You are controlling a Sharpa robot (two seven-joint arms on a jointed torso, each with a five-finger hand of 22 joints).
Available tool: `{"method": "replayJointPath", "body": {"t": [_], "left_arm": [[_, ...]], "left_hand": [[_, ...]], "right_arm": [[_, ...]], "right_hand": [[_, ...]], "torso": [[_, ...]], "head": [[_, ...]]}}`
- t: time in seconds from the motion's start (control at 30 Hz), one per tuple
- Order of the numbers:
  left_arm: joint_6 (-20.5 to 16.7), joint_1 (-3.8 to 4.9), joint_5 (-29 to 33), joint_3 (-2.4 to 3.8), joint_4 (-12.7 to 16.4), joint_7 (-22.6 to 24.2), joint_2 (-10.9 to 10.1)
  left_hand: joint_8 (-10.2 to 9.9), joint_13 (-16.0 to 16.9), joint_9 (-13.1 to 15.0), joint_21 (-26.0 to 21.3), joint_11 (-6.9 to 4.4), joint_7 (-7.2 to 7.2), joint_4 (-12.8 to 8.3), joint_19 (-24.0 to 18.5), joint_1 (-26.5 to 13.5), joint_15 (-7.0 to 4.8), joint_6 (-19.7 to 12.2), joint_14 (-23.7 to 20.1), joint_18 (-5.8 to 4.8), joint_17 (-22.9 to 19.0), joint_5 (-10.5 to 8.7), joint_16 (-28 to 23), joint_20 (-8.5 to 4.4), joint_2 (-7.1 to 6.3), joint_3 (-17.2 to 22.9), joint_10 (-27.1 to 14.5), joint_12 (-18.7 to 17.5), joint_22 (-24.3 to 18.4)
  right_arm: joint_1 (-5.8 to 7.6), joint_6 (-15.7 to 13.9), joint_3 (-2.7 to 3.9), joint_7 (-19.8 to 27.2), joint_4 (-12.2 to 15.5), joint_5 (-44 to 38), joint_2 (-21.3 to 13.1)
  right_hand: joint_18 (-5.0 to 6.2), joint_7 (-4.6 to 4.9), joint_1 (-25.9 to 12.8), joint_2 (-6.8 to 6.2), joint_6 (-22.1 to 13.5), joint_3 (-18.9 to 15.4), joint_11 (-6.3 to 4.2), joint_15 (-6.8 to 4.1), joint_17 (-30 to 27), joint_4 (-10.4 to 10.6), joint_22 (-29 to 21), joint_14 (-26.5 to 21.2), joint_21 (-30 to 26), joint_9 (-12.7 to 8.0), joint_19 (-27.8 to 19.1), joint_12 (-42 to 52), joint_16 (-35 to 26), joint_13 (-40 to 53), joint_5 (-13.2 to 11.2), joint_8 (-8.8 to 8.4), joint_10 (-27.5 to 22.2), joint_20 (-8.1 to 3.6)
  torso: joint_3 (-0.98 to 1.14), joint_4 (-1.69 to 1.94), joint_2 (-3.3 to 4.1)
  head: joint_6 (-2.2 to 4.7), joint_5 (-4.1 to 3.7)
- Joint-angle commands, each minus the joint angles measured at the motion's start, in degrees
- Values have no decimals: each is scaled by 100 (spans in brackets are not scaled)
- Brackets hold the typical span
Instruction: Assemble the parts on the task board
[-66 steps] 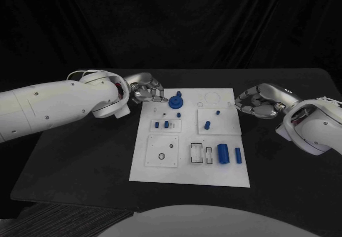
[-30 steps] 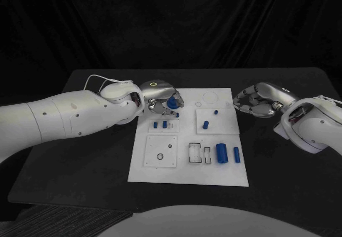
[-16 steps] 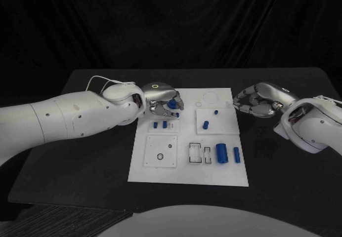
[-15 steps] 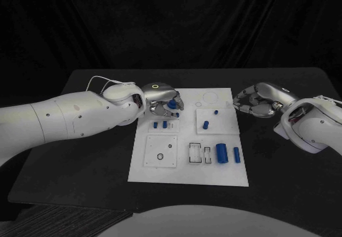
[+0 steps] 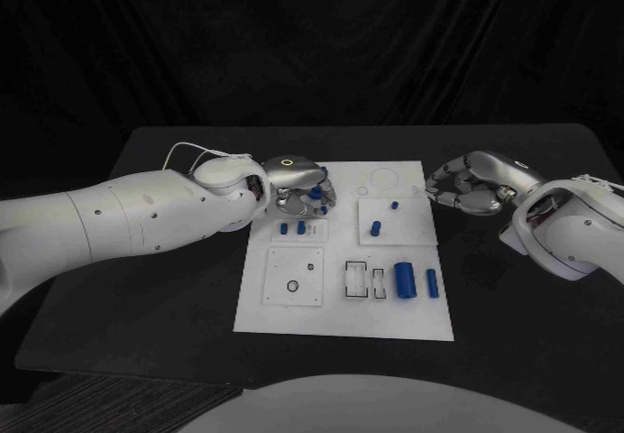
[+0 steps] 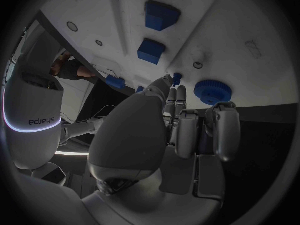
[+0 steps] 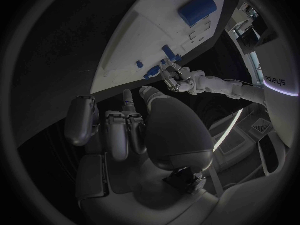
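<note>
Now the left hand [image 5: 297, 183] sits lower and closer over the far left part of the flat white rectangular task board [image 5: 344, 320] than it did two seconds ago, when it hung beside the round blue toothed gear [image 6: 212, 91] with its fingers just at the gear's edge. From the head view the hand covers most of the gear, with only a sliver of blue showing under the fingers; the left wrist view shows the gear lying flat on the board just beyond the fingertips [image 6: 167, 80], which reach toward a small blue peg [image 6: 177, 78] standing beside it. Whether the fingers actually pinch that peg or merely touch it I cannot tell. The shift suggests the hand has moved on from the gear to working at the peg, so the gear is probably seated or being left. Meanwhile the right hand [image 5: 468, 192] hovers off the board's far right edge, above the black table [image 5: 143, 298], fingers curled in and holding nothing, much as before. Near the board's near right corner the large blue cylinder [image 5: 407, 279] and the slimmer blue rod [image 5: 433, 283] lie untouched, so plenty of assembly remains.
</note>
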Motion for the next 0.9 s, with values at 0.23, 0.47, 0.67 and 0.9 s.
{"method": "replayJointPath", "body": {"t": [0.23,0.47,0.67,0.9], "left_arm": [[70,-36,-22,5,-73,-44,47],[84,-49,-22,5,-101,-69,63],[96,-55,-22,6,-112,-54,70],[60,-62,-22,6,-117,8,73]], "left_hand": [[45,49,-16,-31,-7,17,-104,18,144,-15,125,-40,6,198,79,14,-20,35,155,121,88,1152],[65,59,-19,-19,-6,26,-161,26,189,-16,165,-56,3,158,69,0,-22,74,232,165,104,1156],[121,19,-8,-27,1,46,-187,24,165,-5,269,-70,4,112,61,-17,-18,88,286,237,70,1153],[214,-34,21,-17,-13,48,-233,33,133,-7,438,-63,2,99,80,-19,-16,94,331,361,37,1156]], "right_arm": [[-15,-39,3,3,3,-8,0],[-29,-42,3,5,0,-8,2],[-37,-46,3,5,-1,-8,3],[-43,-53,3,5,-5,-8,6]], "right_hand": [[66,14,44,-8,-15,42,9,-9,1510,1,927,591,0,-9,-29,-3,15,1483,19,-11,588,-7],[67,16,51,-10,-10,49,9,-10,1510,-5,925,591,-9,-8,-28,-7,15,1478,35,-7,583,-8],[67,16,51,-10,-10,49,9,-10,1510,-5,925,591,-9,-8,-28,-7,15,1478,35,-7,583,-8],[66,17,53,-9,-9,53,9,-10,1510,-6,927,591,-7,-9,-26,-10,15,1475,38,-6,580,-9]], "torso": [[1,-2,5],[1,-2,6],[2,-2,4],[0,0,2]], "head": [[-1,-13],[-1,-5],[-1,-5],[-1,-10]]}}
